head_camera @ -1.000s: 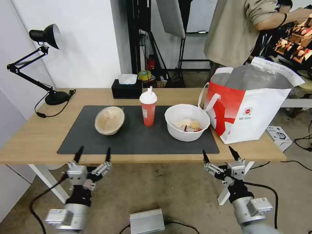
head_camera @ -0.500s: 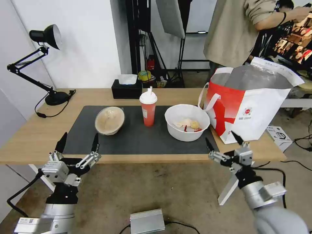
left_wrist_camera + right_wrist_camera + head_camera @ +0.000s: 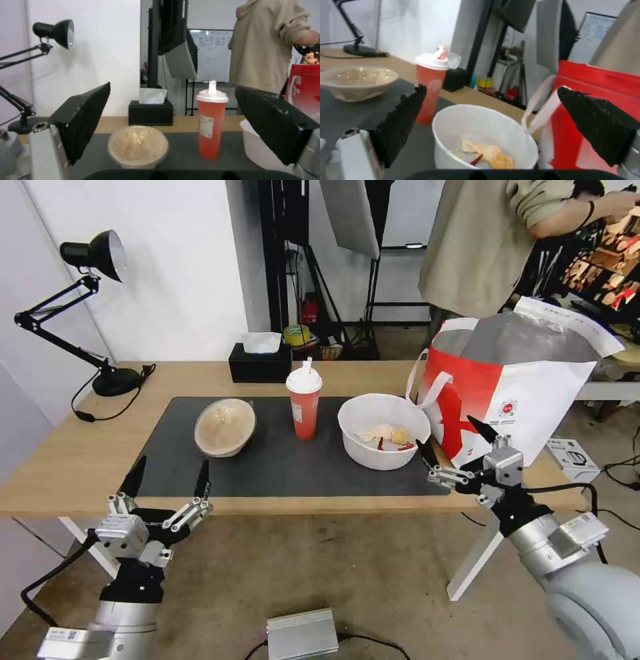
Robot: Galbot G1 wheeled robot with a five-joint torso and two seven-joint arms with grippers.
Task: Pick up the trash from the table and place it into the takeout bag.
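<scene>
White bowl [image 3: 383, 430] sits beside the takeout bag [image 3: 513, 400], right gripper [image 3: 457, 447] spread before both; left gripper [image 3: 168, 478] gapes at the table [image 3: 67, 467] edge.

Light-wood table [image 3: 73, 460] on white legs, bearing a dark grey mat [image 3: 280, 467]. On the mat: beige bowl [image 3: 225, 427], beyond the left gripper [image 3: 168, 479]; red drink cup [image 3: 304, 403]; white plastic bowl [image 3: 383, 430] with food scraps, just beyond the right gripper [image 3: 455, 439]. On bare wood: takeout bag [image 3: 520, 400], black tissue box [image 3: 260, 363], desk lamp [image 3: 113, 380].
</scene>
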